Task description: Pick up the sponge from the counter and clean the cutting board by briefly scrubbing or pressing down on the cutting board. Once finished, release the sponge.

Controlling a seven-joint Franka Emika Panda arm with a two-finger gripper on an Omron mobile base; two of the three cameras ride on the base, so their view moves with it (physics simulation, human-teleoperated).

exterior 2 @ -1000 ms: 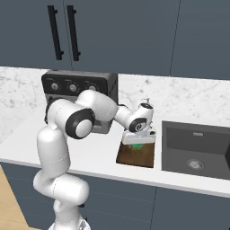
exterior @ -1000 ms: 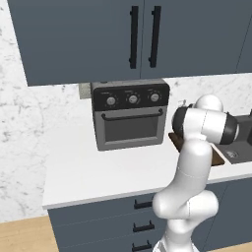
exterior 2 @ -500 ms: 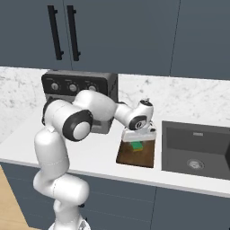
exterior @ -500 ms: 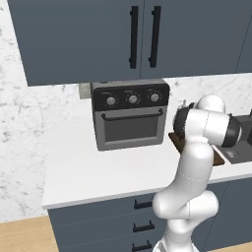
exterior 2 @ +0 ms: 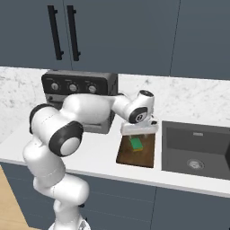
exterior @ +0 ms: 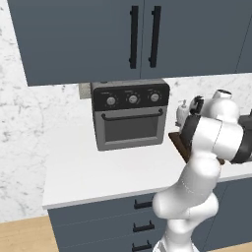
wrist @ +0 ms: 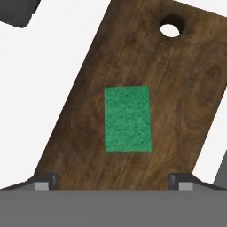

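Counter (exterior 2: 96,155) — sponge (wrist: 127,119) flat on cutting board (wrist: 181,102)

A small rectangular sponge (wrist: 127,119), green face up, is seen lying flat near the middle of the cutting board (wrist: 177,93), free of any grip. The board, a thin dark brown wooden rectangle with a round hole near one end, is laid flat on the smooth white counter (exterior 2: 96,155), just beside the sink side.
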